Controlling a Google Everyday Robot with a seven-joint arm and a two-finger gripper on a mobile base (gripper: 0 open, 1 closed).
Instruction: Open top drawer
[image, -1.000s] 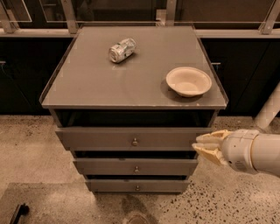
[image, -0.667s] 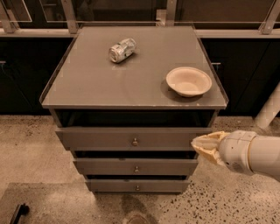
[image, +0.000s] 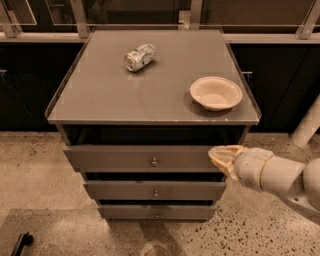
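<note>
The top drawer (image: 125, 158) is the widest of three grey-brown drawers under the cabinet top, with a small round metal knob (image: 154, 162) at its centre. Its front stands slightly forward of the cabinet, with a dark gap above it. My gripper (image: 222, 156), cream-coloured on a white arm coming in from the right, is in front of the drawer's right end, well right of the knob. It holds nothing that I can see.
On the cabinet top (image: 100, 95) lie a crushed silver can (image: 139, 56) and a cream bowl (image: 216, 93). Two narrower drawers (image: 155, 191) sit below. Speckled floor surrounds the cabinet; a dark counter and railing run behind. A black object (image: 20, 243) lies at the lower left.
My gripper has moved a little to the left, closer along the top drawer's front. The drawers, can and bowl have not moved.
</note>
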